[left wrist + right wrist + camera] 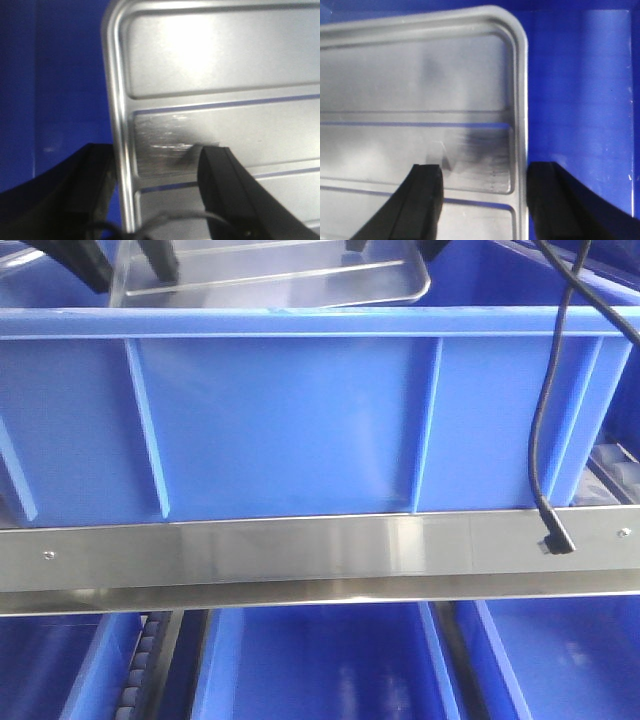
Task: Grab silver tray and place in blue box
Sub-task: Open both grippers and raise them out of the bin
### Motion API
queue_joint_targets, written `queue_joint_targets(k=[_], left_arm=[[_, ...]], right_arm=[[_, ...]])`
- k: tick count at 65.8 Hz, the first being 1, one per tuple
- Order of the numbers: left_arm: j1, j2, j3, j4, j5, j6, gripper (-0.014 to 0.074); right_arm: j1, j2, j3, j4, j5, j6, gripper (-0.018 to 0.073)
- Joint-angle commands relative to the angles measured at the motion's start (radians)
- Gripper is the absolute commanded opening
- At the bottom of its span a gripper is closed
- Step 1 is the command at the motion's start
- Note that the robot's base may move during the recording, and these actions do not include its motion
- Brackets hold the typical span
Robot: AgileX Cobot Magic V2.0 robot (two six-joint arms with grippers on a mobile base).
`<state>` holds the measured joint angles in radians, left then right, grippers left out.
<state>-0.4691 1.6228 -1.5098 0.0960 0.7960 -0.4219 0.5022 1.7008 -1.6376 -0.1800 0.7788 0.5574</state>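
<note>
Here the large, deep, bright-blue plastic crate with its thick lip and ribbed outer wall (300, 420) fills the front view, standing on a brushed steel rail (300, 555) with more blue bins below. Above and behind its near rim sits the large shallow silver metal tray with rounded corners and sloping rim (300, 275). It looks to be held over or just inside the crate's opening; how far it is from the floor cannot be told.

Both wrist views show blue plastic beyond the tray's edges. The left gripper (155, 195) straddles the tray's left rim, one black finger (225, 185) on the inner panel and the other outside, seemingly clamped on it. The right gripper (482, 205) straddles the right rim the same way, though here a slight gap shows beside the outer finger, so whether it is pinching or slack I cannot tell.

The step in hand looks like lowering and release. Done well, both arms should descend together, keeping the tray level and clear of the walls, and open only once it rests on the bottom.

The tray's long axis runs left to right, parallel to the crate's near wall, ridges along it, hollow side up.

A black cable (550, 390) drapes over the crate's right front.
</note>
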Motion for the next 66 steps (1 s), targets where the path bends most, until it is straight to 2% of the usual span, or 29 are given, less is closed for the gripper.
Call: queue_joint_targets(k=[1, 12, 23, 26, 34, 38, 45, 53, 60, 66], left_arm=[[0.016, -0.047, -0.041, -0.018, -0.078, 0.003, 0.0318], [0.064, -0.047, -0.041, -0.018, -0.071, 0.003, 0.0296], [0.074, -0.047, -0.041, -0.018, -0.077, 0.003, 0.0274], [0.074, -0.047, -0.041, -0.018, -0.077, 0.003, 0.021], [0.074, -0.047, -0.041, -0.018, -0.08, 0.003, -0.0027], [0.074, -0.047, -0.041, -0.017, -0.101, 0.003, 0.0005], [0.074, -0.045, -0.041, -0.017, -0.149, 0.003, -0.0008], [0.074, -0.059, -0.041, -0.021, -0.149, 0.003, -0.0005], [0.072, -0.096, -0.036, -0.057, -0.101, 0.009, -0.0005], [0.055, -0.142, -0.001, -0.073, -0.117, 0.068, -0.0005]], right_arm=[[-0.022, -0.048, -0.047, 0.001, -0.078, -0.008, 0.0469], [-0.048, -0.048, -0.047, -0.027, -0.085, -0.008, 0.0469], [-0.051, -0.048, -0.047, -0.027, -0.098, -0.008, 0.0457], [-0.049, -0.048, -0.047, -0.027, -0.103, -0.008, 0.0412], [-0.049, -0.048, -0.047, -0.025, -0.11, -0.008, 0.0153], [-0.049, -0.048, -0.047, -0.025, -0.123, -0.008, 0.0041], [-0.05, -0.049, -0.047, -0.027, -0.16, -0.008, 0.0055], [-0.042, -0.054, -0.047, -0.026, -0.16, -0.015, 0.0055], [-0.029, -0.076, -0.023, -0.026, -0.186, -0.095, 0.0055], [-0.009, -0.121, 0.043, -0.026, -0.266, -0.179, 0.0055]])
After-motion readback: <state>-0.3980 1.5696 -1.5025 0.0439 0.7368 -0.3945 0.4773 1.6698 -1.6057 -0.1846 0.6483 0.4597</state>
